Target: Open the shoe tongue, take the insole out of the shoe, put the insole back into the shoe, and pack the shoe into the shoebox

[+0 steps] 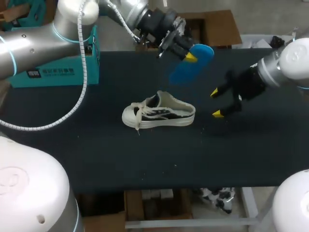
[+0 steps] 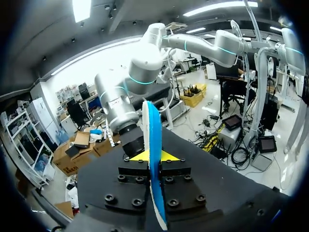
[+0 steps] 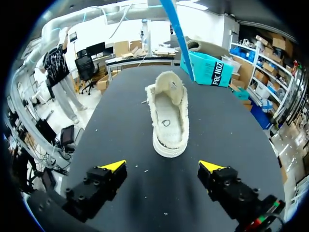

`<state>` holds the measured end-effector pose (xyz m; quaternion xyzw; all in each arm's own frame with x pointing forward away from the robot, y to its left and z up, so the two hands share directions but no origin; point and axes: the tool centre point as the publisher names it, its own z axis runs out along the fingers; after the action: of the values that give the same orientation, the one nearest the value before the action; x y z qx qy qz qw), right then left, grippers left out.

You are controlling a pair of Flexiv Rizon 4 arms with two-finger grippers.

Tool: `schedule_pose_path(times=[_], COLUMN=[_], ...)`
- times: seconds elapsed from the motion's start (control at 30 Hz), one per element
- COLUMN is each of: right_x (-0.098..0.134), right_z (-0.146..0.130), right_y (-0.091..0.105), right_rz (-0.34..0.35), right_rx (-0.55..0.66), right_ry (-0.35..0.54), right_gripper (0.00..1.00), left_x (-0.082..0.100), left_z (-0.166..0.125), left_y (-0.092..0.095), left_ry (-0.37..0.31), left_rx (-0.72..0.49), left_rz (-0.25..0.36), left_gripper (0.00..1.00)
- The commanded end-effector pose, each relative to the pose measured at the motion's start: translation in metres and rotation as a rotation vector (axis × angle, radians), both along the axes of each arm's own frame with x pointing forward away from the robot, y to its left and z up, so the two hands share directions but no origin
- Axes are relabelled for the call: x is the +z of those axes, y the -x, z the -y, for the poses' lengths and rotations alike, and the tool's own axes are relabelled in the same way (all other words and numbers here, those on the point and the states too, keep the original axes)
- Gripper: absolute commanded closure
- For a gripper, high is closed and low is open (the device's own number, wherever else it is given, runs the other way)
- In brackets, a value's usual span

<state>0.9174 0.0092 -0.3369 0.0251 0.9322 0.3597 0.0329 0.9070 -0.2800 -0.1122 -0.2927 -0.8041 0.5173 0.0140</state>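
The left tool [image 1: 188, 54] is clenched on the blue insole [image 1: 192, 66], pinching it edge-on between both yellow tips, and holds it in the air above the far side of the counter [image 1: 72, 145], well clear of the shoe [image 1: 159, 115]. The right tool [image 1: 217, 102] is released and grasps nothing; its fingers stand wide apart, low over the counter toward the right edge, pointing at the shoe's heel with a gap between. The shoe lies about mid-counter on its sole, toe toward the left edge. In the right wrist view its mouth gapes wide, with the tongue laid forward and the bare inner floor showing. A teal box [image 1: 63, 72] sits at the far left corner, and I take it for the shoebox, though whether it stands open I cannot tell. By my reckoning the first half of the job is done: the tongue is open and the insole is out. What remains is to slide the insole back into the shoe, probably with the right tool steadying the heel, and then to carry the shoe over and pack it into the box.
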Motion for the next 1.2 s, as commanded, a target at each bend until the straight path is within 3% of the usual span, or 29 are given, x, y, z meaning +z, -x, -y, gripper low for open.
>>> schedule_pose_path(times=[0.03, 0.3, 0.43, 0.8, 1.03, 1.2], right_x=[0.021, 0.034, 0.038, 0.055, 0.059, 0.059], right_z=[0.009, 0.010, 0.004, -0.020, -0.045, -0.068], right_y=[-0.008, -0.029, -0.042, -0.070, -0.079, -0.078], right_rz=[-0.008, -0.007, -0.012, -0.034, -0.050, -0.055], right_rx=[0.036, 0.128, 0.171, 0.248, 0.263, 0.217], right_ry=[0.028, 0.068, 0.086, 0.233, 0.318, 0.382], right_gripper=[0.00, 0.00, 0.00, 0.00, 0.00, 0.00], left_x=[0.014, 0.029, 0.029, 0.029, 0.028, 0.034], left_z=[-0.043, -0.118, -0.118, -0.118, -0.174, -0.206], left_y=[0.015, 0.024, 0.024, 0.024, 0.020, 0.020], left_ry=[0.072, 0.180, 0.180, 0.180, 0.316, 0.367], left_rx=[0.112, 0.298, 0.298, 0.298, 0.422, 0.497], left_rz=[0.015, -0.029, -0.029, -0.029, -0.073, -0.079], left_gripper=[1.00, 1.00, 1.00, 1.00, 1.00, 1.00])
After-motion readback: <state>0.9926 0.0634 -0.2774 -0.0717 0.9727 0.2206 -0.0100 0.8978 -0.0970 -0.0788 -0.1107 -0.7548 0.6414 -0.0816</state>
